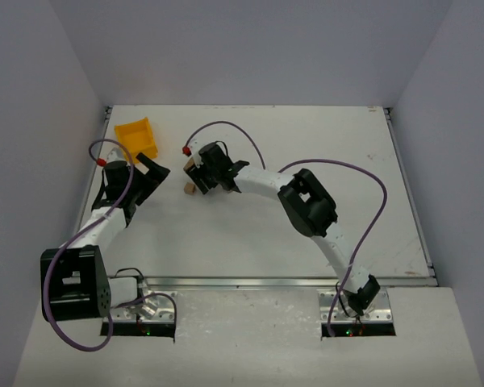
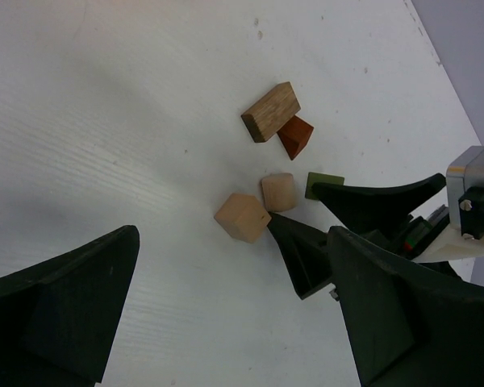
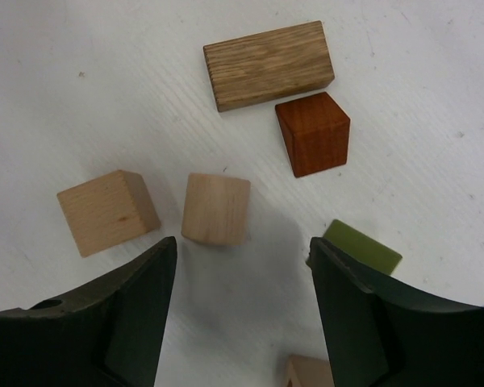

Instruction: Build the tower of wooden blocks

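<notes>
**Wide right gripper low over loose blocks: a stray finger could scatter them**

The wood block tower [image 1: 190, 188] is not begun. Its pieces lie unstacked in a loose cluster on the white tabletop [image 1: 306, 137], under the right gripper [image 3: 242, 246], whose jaws stand wide and hold nothing.

The risks, as I judge them, nearest first. A corner of a tan wooden piece [image 3: 310, 372] shows beneath the gripper body, too cropped to identify, and a descent could press on it. Just ahead of the gap sits a pale tan wooden cube [image 3: 216, 208], with a second pale tan wooden cube [image 3: 107, 211] just beside it, off the left finger. Closing on the first could shove the second. The other finger overlaps the flat olive-green wooden block [image 3: 361, 248]; I cannot tell whether they touch, but it could be pushed. Farther out, the dark red wooden cube [image 3: 313, 133] lies against or just beside the brown-grained oblong wooden block [image 3: 269, 64], where a skidding cube could hit them. The left gripper [image 1: 153, 169], also wide and empty, faces the cluster from nearby, so the arms could meet.

In pose, the right arm rises from its near-edge base, bends at the elbow and reaches leftward across the tabletop, with its gripper angled down. The left arm is folded, its forearm pointing forward. Beyond it sits the yellow plastic bin [image 1: 137, 135], well apart from the blocks.
</notes>
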`<state>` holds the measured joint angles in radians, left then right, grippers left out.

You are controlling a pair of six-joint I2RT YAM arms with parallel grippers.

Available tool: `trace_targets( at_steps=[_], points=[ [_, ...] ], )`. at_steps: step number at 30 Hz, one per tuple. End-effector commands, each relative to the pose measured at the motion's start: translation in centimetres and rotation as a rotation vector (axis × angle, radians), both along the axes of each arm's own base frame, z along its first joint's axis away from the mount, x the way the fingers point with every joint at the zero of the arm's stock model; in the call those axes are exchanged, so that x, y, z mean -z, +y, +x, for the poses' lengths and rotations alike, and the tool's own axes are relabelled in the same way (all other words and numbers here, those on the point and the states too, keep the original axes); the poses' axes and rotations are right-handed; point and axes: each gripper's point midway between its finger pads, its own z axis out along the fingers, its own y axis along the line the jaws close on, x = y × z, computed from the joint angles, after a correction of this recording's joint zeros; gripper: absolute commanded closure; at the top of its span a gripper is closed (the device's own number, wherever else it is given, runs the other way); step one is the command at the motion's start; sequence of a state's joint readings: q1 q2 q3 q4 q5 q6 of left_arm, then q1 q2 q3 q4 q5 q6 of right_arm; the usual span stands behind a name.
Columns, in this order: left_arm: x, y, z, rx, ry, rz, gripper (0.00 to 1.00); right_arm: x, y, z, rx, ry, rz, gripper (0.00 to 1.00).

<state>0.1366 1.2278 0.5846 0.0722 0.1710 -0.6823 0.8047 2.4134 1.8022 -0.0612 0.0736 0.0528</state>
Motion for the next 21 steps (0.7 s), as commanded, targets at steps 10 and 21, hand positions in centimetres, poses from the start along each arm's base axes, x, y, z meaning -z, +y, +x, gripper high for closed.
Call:
trace_targets(
  at_steps=[10,21],
  points=[
    [0.0,-2.5,2.1,0.079,-0.019,0.038,0.00,-8.8,-5.8,-2.2,0.122,-0.103,0.027,0.24],
    [0.1,-3.1,2.3,0.094,-0.020,0.056,0.00,-4.3,-9.8,-2.5,0.214,0.021,-0.037,0.24]
  ],
)
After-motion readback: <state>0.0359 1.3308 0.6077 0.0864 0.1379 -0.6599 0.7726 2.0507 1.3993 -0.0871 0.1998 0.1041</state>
